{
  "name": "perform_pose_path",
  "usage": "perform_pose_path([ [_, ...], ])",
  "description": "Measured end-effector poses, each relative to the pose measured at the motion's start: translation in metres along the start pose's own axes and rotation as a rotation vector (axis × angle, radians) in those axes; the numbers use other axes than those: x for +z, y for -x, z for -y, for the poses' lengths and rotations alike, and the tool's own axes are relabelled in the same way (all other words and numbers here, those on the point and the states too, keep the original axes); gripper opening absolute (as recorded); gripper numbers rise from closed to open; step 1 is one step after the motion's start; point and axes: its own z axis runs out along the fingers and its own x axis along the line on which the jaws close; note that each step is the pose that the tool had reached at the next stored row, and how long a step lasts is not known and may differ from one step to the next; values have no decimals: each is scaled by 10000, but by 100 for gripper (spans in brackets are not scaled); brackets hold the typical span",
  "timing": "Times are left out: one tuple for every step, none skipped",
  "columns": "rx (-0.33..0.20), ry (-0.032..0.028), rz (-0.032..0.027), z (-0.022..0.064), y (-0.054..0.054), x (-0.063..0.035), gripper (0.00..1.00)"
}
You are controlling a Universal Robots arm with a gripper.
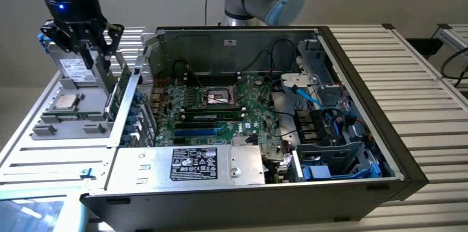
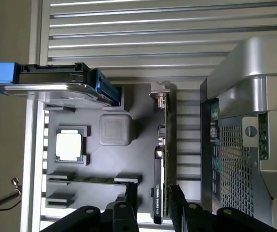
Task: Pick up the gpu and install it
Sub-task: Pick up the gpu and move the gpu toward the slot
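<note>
The gpu (image 2: 160, 174) stands on edge on a grey parts tray (image 2: 143, 111), showing its green card, black shroud and silver end bracket (image 2: 160, 92). In the exterior view the gpu (image 1: 113, 100) is on the tray just outside the computer case's wall, on the exterior view's left. My gripper (image 2: 153, 205) is open and low over the card's end away from the bracket. One finger (image 2: 131, 198) stands off the shroud side with a clear gap, the other on the card side. From outside, the black gripper (image 1: 98, 63) hangs right above the tray.
The tray also carries a processor (image 2: 70, 145), a grey square block (image 2: 115, 129), a flat RAM stick (image 2: 94, 180) and a drive with blue rails (image 2: 51, 82). The open case (image 1: 365, 78) lies beside it, its motherboard (image 1: 212, 106) with blue slots (image 1: 194, 129) exposed.
</note>
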Motion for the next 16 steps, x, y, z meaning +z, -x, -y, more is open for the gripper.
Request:
perform_pose_path([
  [-48, -6, -4, 10, 3, 17, 40],
  [-91, -10, -7, 18, 8, 35, 40],
  [-126, -13, -9, 22, 15, 52, 40],
  [-152, -16, -11, 24, 24, 69, 40],
  [-176, -18, -13, 26, 33, 86, 40],
  [-201, -20, -13, 27, 43, 104, 40],
  [-223, -23, -16, 28, 51, 121, 40],
  [-244, -25, -17, 30, 60, 138, 40],
  [-266, -27, -19, 31, 68, 155, 40],
  [-286, -29, -21, 33, 76, 172, 40],
  [-307, -31, -21, 35, 84, 191, 40],
  [-325, -33, -23, 36, 92, 208, 40],
  [-341, -34, -23, 38, 99, 226, 40],
  [-357, -36, -25, 41, 106, 243, 40],
  [-371, -37, -26, 43, 112, 260, 40],
  [-387, -38, -26, 45, 117, 279, 40],
])
